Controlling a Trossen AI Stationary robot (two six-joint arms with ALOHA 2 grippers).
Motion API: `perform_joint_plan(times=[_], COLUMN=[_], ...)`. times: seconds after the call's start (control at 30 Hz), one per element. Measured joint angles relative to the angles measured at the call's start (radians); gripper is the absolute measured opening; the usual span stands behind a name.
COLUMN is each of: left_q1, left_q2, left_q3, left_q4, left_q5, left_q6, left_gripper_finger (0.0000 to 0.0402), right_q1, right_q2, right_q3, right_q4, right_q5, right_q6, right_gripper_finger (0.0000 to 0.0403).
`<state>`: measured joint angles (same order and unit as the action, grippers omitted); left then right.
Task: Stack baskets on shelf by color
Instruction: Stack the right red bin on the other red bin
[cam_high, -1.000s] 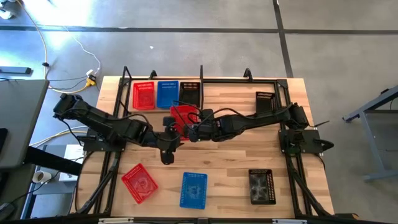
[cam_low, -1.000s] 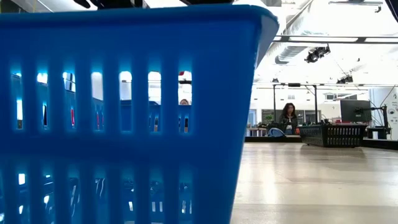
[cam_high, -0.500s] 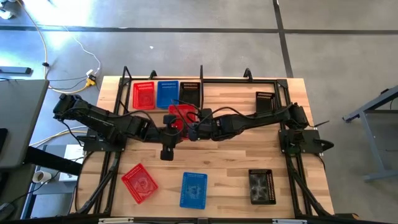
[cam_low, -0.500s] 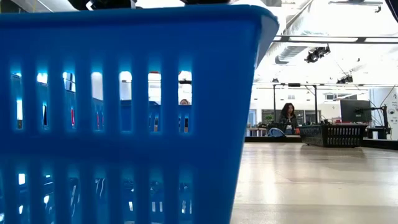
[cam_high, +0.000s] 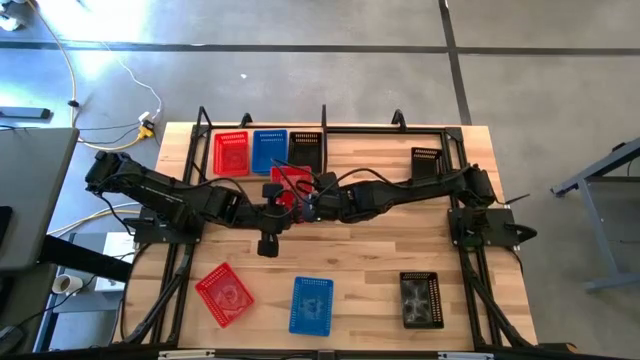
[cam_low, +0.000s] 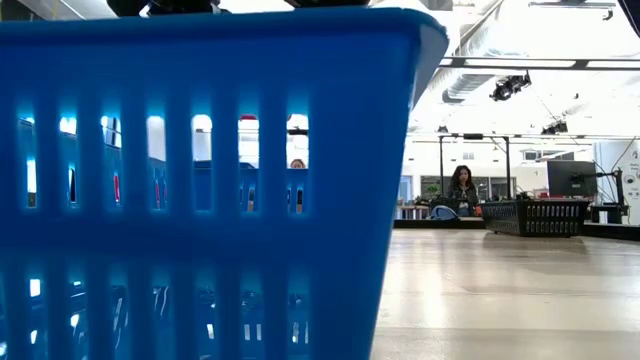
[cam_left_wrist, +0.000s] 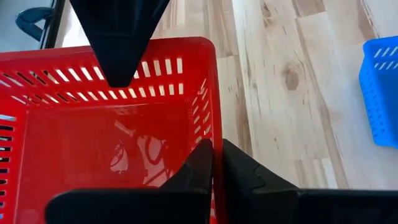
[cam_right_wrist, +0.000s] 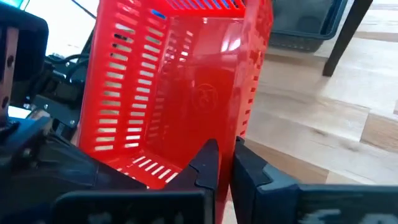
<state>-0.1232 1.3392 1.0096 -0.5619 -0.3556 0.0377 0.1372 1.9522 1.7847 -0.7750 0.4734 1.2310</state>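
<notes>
We are mid hand-over: left gripper (cam_left_wrist: 216, 163) and right gripper (cam_right_wrist: 225, 163) both pinch the red basket (cam_high: 288, 187) walls; next, one releases and it goes toward the shelf (cam_high: 345, 129) at twelve o'clock.

No legible text, label, brand, number or sign found in any view. The red basket (cam_left_wrist: 118, 137) carries a faint embossed mark on its floor, just ahead of the left gripper's fingertips; it cannot be read. Nothing else bears readable markings.
</notes>
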Motion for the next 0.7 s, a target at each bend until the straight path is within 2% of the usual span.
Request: perform_joint_plan(times=[0.13, 0.23, 0.47, 0.7], left_q1=[0.001, 0.001, 0.001, 0.001], left_q2=[0.0, 0.0, -0.016, -0.077], left_q3=[0.0, 0.0, 0.0, 0.0], left_q4=[-0.01, -0.035, -0.089, -0.12], left_q5=[-0.001, -0.009, -0.053, -0.058], left_q6=[0.0, 0.008, 0.018, 0.006], left_gripper_finger=[0.0003, 0.0002, 0.0001, 0.0], right_q1=[-0.013, -0.031, -0.054, -0.071], right_q2=[0.0, 0.0, -0.028, -0.088], right_q3=[0.0, 0.0, 0.0, 0.001], right_q4=[-0.001, 0.002, 0.006, -0.007], right_q5=[-0.019, -0.066, -0.091, -0.113], right_q6=[-0.017, -0.043, -0.135, -0.204], right_gripper_finger=[0.0032, 0.0061, 0.0131, 0.0145])
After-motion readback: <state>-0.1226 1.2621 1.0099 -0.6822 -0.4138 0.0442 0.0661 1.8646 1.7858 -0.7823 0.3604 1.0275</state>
